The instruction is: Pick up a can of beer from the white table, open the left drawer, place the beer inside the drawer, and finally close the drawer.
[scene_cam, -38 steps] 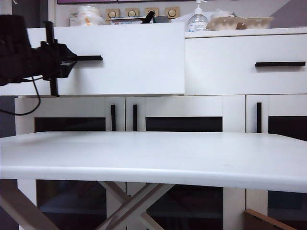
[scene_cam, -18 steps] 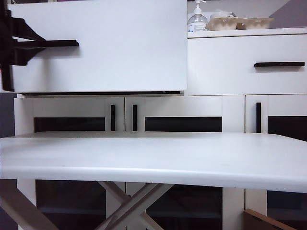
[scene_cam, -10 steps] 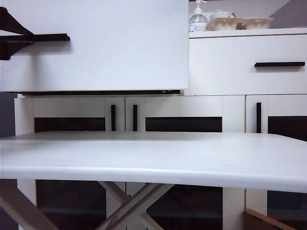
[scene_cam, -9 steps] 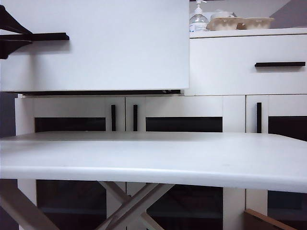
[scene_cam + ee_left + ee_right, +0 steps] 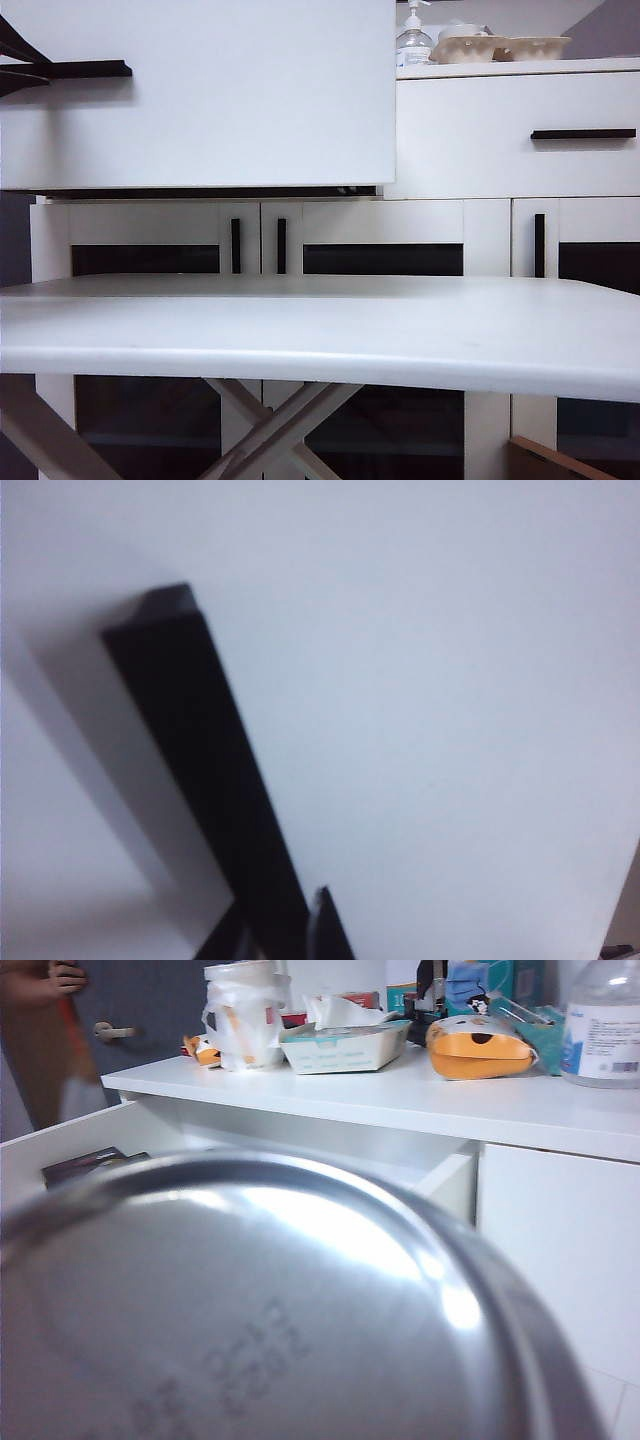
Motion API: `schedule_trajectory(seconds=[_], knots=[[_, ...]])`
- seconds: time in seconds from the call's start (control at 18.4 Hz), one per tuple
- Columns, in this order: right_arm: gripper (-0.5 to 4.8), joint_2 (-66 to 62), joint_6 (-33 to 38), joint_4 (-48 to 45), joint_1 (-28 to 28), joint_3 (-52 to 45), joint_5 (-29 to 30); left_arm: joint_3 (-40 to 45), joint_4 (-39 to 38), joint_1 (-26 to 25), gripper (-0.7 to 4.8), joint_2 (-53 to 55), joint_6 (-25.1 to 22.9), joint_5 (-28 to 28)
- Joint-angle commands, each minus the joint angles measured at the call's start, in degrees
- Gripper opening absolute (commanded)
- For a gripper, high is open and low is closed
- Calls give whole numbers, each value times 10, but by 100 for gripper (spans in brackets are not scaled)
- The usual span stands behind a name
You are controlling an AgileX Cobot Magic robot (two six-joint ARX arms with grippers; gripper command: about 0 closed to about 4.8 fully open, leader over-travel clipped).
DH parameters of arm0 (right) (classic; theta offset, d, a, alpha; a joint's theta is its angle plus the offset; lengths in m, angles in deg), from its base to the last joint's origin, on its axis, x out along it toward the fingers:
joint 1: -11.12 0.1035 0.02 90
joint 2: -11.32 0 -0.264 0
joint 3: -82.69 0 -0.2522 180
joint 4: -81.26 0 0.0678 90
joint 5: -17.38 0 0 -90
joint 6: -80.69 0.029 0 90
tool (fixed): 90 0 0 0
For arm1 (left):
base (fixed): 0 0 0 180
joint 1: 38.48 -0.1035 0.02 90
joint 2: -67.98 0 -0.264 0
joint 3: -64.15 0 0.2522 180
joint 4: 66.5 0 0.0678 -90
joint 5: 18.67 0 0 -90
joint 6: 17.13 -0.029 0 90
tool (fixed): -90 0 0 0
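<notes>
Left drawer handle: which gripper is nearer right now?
Left. The left gripper is shut on the left drawer handle at the exterior view's left edge. The right gripper, unseen itself, holds the can of beer near the open left drawer, off the handle.

The left claw [image 5: 8, 68] is cut off by the exterior view's edge, only dark finger tips showing at the blurred black handle [image 5: 205, 790]. The right claw's fingers are hidden behind the can of beer [image 5: 250, 1310], which fills its wrist view, out of focus, its printing unreadable.
</notes>
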Motion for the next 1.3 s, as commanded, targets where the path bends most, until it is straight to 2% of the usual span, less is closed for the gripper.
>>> schedule_trajectory(seconds=[0.05, 0.16, 0.22, 0.27, 0.33, 0.38, 0.54, 0.76, 0.81, 1.03, 1.19, 1.3], knots=[[157, 6, 2, -39, 0, 7, 1, -6, 37, 0, -6, -23, -34, -12], [157, 6, 2, -39, 0, 7, 1, -6, 40, 0, -5, -23, -34, -40], [157, 6, 2, -39, 0, 7, 1, -6, 40, 0, 19, -23, -35, -59], [157, 6, 2, -39, 0, 7, 1, -6, 41, 0, 133, -23, -35, -73], [157, 6, 2, -39, 0, 7, 1, -6, 41, 0, 369, -23, -34, -88], [157, 6, 2, -40, 0, 7, 1, -6, 41, 0, 479, -23, -33, -95], [157, 6, 3, -58, 0, 7, 1, -6, 54, 0, 479, -32, -36, -161], [157, 6, 27, -80, 0, 7, 1, -6, 25, 0, 479, -78, -37, -181], [157, 6, 31, -82, 0, 7, 1, -6, 3, 0, 479, -93, -37, -182], [157, 6, 33, -92, 0, 7, 16, -6, -169, 0, 479, -165, -71, -186], [157, 6, 33, -99, 0, 7, 16, -6, -283, 0, 479, -223, -85, -151], [157, 6, 33, -99, 0, 7, 16, -6, -327, 0, 479, -256, -98, -135]])
